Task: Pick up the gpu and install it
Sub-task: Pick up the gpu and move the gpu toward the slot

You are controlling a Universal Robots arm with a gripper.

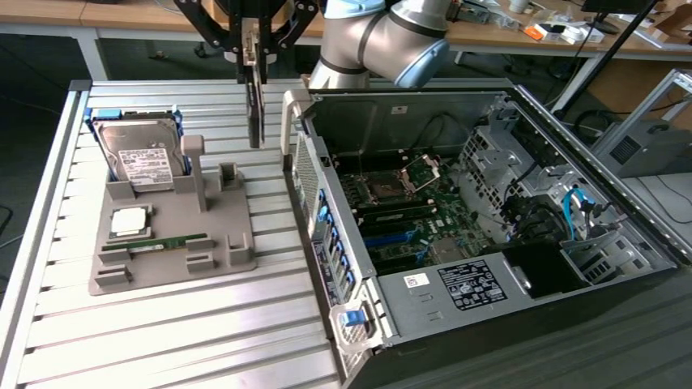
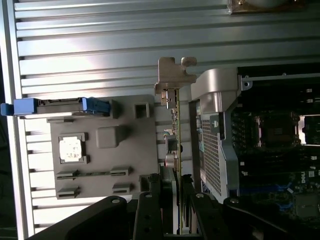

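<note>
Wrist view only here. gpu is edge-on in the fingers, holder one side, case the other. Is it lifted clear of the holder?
Observer: Yes. The gpu hangs upright from the fingers, lower edge free of the grey holder.
Operator: Case ready?
Observer: The PC case lies open on its side, motherboard exposed.
Operator: Blue thing at the holder's end?
Observer: A caddy with a hard drive standing in it, white label showing.

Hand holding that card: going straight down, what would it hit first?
Probably the slatted table, between the grey holder and the computer case, with the gpu in the hand touching first; depth is unclear.
</note>
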